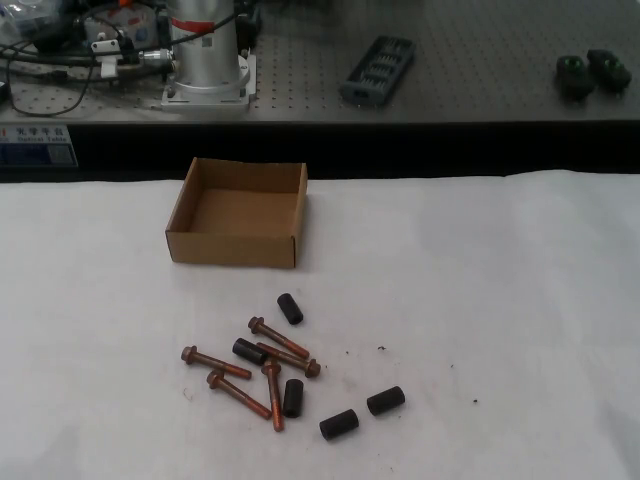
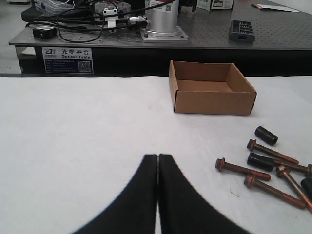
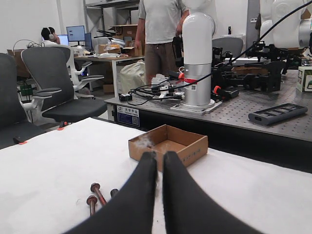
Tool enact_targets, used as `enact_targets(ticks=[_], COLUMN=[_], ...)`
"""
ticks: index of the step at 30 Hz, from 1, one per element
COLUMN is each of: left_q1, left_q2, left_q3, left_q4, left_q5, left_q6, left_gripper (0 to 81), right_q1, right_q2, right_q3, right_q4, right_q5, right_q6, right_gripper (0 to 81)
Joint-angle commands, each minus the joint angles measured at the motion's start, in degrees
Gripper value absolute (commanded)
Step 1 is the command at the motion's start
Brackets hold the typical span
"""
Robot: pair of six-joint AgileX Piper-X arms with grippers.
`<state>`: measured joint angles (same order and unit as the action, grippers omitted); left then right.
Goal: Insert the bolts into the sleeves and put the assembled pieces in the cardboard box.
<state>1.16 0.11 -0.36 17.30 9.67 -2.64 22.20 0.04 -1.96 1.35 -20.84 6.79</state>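
Observation:
Several copper-coloured bolts (image 1: 250,370) lie scattered on the white sheet in front of the open cardboard box (image 1: 235,250). Black sleeves lie among and around them: one nearest the box (image 1: 290,308), one between the bolts (image 1: 249,351), and others toward the front (image 1: 339,424). No bolt sits in a sleeve. The box looks empty. My left gripper (image 2: 158,157) is shut with nothing in it, low over the sheet, with the bolts (image 2: 242,169), a sleeve (image 2: 266,135) and the box (image 2: 214,103) off to one side. My right gripper (image 3: 160,155) is shut and empty, with the box (image 3: 192,150) beyond it and two bolts (image 3: 97,192) beside it.
Behind the white sheet runs a dark perforated bench (image 1: 480,70) with a silver-white arm base (image 1: 205,50), cables, a black ribbed block (image 1: 378,68) and two dark knobs (image 1: 592,72). The sheet stretches bare to the right of the parts.

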Motion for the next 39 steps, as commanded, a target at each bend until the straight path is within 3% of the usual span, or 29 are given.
enact_targets(ticks=[1, 3, 5, 7, 10, 12, 15, 18, 22, 27, 35, 39], left_q1=[-0.30, -0.30, -0.30, -0.30, -0.30, -0.30, -0.30, -0.30, -0.30, -0.30, -0.30, -0.30], left_q2=[-0.11, -0.11, -0.11, -0.11, -0.11, -0.11, -0.11, -0.11, -0.11, -0.11, -0.11, 2.49], left_q3=[-0.13, -0.13, -0.13, -0.23, -0.24, -0.24, -0.24, -0.24, -0.24, -1.54, -9.13, -17.23], left_q4=[-0.68, -0.79, -2.32, -6.31, -14.90, -19.51, -22.87, -24.41, -24.76, -25.54, -20.18, -12.54], left_q5=[-0.51, -1.44, 2.68, 14.02, 29.93, 31.24, 26.45, 26.14, 27.78, 37.38, 33.94, 34.55], left_q6=[-0.39, -3.40, -13.35, -31.59, -45.08, -46.82, -56.07, -55.68, -56.64, -55.52, -56.74, -54.99], left_gripper=[0.6, 0.6, 0.6, 0.6, 0.6, 0.6, 0.6, 0.6, 0.6, 0.6, 0.6, 0.6], right_q1=[-0.30, -0.30, -0.30, -0.30, -0.30, -0.30, -0.30, -0.30, -0.30, -0.30, -0.21, -0.21], right_q2=[-0.04, -0.04, -0.04, -0.04, -0.04, -0.04, -0.04, -0.04, -0.04, -0.04, -0.04, -0.04], right_q3=[-0.06, -0.06, -0.06, -0.06, -0.06, -0.06, -0.06, -0.06, -0.06, -0.06, -0.06, -0.20], right_q4=[-0.43, -0.43, -3.32, -8.83, -15.93, -17.78, -11.63, -1.92, -0.08, -3.35, -6.17, -6.70], right_q5=[-0.24, -0.24, -0.40, -0.71, -0.71, -0.71, -0.71, -0.71, -0.71, -0.71, 0.92, -2.08], right_q6=[0.02, 0.02, 0.02, 0.02, 0.22, 4.83, 11.22, 16.45, 24.14, 37.89, 45.18, 44.97], right_gripper=[5.1, 5.1, 5.1, 5.1, 5.1, 5.1, 5.1, 5.1, 5.1, 5.1, 5.1, 5.1])
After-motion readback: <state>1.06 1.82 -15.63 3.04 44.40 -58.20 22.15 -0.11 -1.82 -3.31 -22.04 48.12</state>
